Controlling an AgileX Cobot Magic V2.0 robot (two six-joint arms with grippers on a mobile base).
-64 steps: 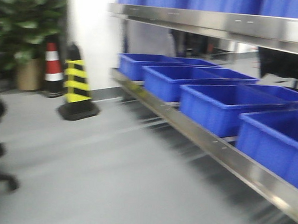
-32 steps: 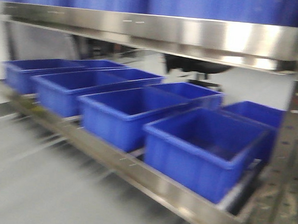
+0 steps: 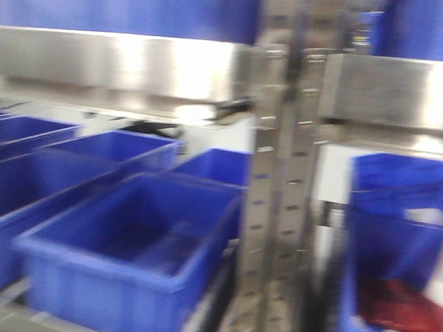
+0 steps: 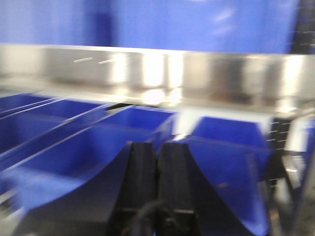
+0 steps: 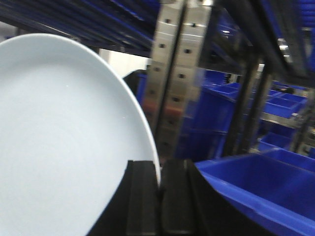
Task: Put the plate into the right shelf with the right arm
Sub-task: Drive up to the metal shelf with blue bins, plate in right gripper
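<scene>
The right end effector (image 5: 159, 196) clamps the plate (image 5: 64, 147) by its rim. Beyond the plate's right edge stands an upright (image 5: 167, 83) of the right shelf (image 3: 393, 89), with a blue bin (image 5: 261, 191) further right.

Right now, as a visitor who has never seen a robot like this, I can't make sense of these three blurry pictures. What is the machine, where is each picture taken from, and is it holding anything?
It is a two-armed robot on a mobile base. One picture looks forward from its body and shows a shiny steel shelf with blue bins on it. The other two come from cameras on the wrists, each looking along its own gripper. The left gripper has its black fingers pressed together with nothing between them, facing more bins. The right gripper pinches the rim of a white plate in front of the shelf's perforated upright. Motion blur hides finer detail.
</scene>
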